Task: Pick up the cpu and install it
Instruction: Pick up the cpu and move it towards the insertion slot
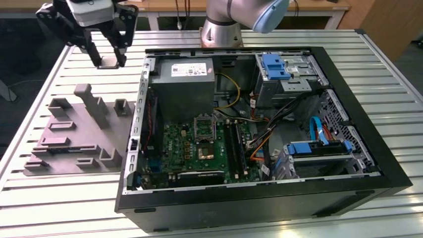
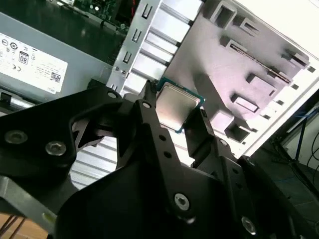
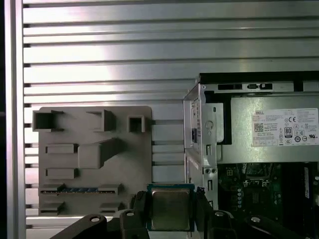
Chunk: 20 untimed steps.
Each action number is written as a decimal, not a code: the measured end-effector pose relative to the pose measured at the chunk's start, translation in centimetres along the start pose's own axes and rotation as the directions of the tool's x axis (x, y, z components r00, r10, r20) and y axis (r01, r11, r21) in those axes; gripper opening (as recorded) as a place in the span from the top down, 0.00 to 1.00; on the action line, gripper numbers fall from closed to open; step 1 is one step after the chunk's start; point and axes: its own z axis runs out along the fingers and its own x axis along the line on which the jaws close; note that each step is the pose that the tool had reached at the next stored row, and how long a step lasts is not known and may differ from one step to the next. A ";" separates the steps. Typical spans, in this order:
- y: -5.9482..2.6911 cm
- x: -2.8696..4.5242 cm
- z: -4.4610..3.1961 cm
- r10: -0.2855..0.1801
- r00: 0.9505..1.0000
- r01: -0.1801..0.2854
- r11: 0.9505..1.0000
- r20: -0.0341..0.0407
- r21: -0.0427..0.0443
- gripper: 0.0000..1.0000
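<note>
Gripper (image 1: 111,60) hung above the table (image 1: 396,74) near the grey holder tray, fingers (image 3: 141,206) clamped on the cpu (image 2: 177,107), beside the open computer case (image 1: 264,208)

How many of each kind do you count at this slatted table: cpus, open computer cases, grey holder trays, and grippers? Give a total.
cpu: 1
open computer case: 1
grey holder tray: 1
gripper: 1
Total: 4
</note>
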 end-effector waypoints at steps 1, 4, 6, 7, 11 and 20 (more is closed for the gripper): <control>0.01 -0.23 0.00 0.000 1.000 0.000 1.000 0.000 0.000 0.53; 0.04 -0.93 -0.01 0.000 1.000 0.000 1.000 0.000 0.000 0.53; 0.06 -1.52 -0.01 0.000 1.000 0.000 1.000 0.000 0.000 0.53; 0.07 -1.75 -0.02 0.000 1.000 0.000 1.000 0.000 0.000 0.53; 0.11 -2.70 -0.02 0.000 1.000 0.000 1.000 0.000 0.000 0.53; 0.15 -3.55 -0.02 0.000 1.000 0.000 1.000 0.000 0.000 0.53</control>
